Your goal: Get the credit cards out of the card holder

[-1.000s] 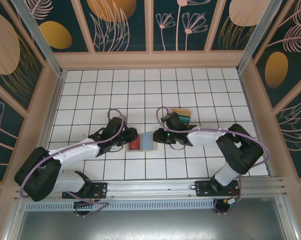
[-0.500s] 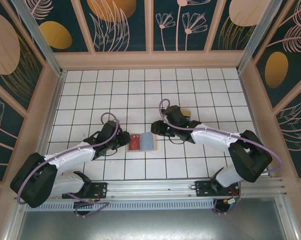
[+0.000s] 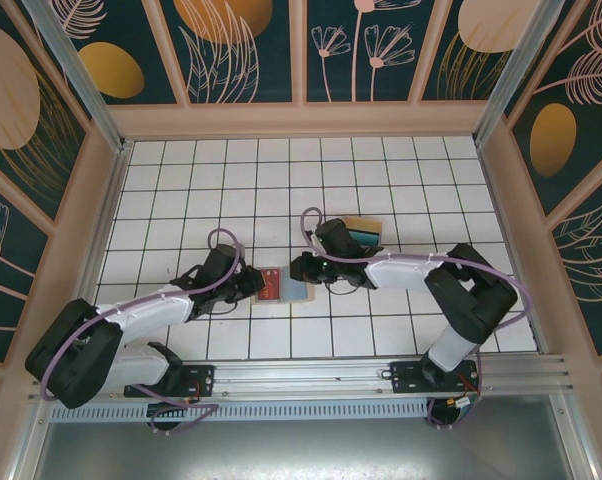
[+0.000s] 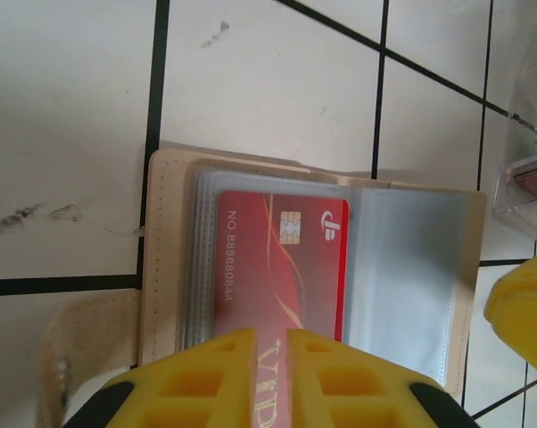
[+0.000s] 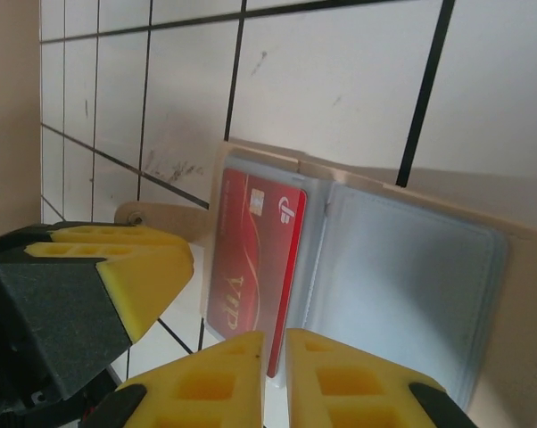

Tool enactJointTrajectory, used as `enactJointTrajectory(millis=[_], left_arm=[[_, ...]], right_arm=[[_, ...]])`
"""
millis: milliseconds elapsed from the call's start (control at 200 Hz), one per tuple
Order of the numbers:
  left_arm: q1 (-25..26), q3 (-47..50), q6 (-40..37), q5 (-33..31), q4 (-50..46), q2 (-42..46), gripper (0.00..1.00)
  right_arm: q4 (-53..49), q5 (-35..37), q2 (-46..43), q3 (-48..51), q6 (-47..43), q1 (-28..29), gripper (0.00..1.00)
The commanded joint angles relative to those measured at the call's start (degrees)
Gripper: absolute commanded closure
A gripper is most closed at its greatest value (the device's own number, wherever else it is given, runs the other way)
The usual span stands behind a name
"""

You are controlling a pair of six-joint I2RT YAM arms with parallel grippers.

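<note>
White tiled table (image 3: 381, 170), stitched tan card holder (image 4: 166, 259), glossy red card (image 4: 277, 267)

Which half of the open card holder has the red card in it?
The half by the left gripper holds the red card, chip and print showing; the other half is a plain grey-blue sleeve.

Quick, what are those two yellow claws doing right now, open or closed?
Left gripper: nearly closed over the red card in the card holder; grip cannot be told.
Right gripper: nearly closed over the card holder; grip cannot be told.
</note>
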State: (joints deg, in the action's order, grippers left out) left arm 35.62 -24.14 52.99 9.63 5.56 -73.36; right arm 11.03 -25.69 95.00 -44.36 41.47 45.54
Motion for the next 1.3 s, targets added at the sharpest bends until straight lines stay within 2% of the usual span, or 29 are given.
enactJointTrajectory(millis=[0,260,751,1296], left_arm=[[-0.3,-0.5,-0.2,1.5,0.7,-2.1,0.83],[-0.3,-1.1,-0.7,-0.2,-1.5,-3.9,0.85],[-0.2,-0.3,0.3,1.1,-0.1,-5.2,0.88],[-0.3,1.0,1.5,4.2,0.0,-3.8,0.89]], right_arm=[[3.6,-4.3,2.7,-1.3,0.9,0.3,0.85],[4.0,-7.0,7.8,-3.9,1.0,0.3,0.84],[3.9,-10.1,12.6,-6.2,1.2,0.4,0.82],[-2.7,-6.0,7.1,-5.5,-1.0,0.2,0.81]])
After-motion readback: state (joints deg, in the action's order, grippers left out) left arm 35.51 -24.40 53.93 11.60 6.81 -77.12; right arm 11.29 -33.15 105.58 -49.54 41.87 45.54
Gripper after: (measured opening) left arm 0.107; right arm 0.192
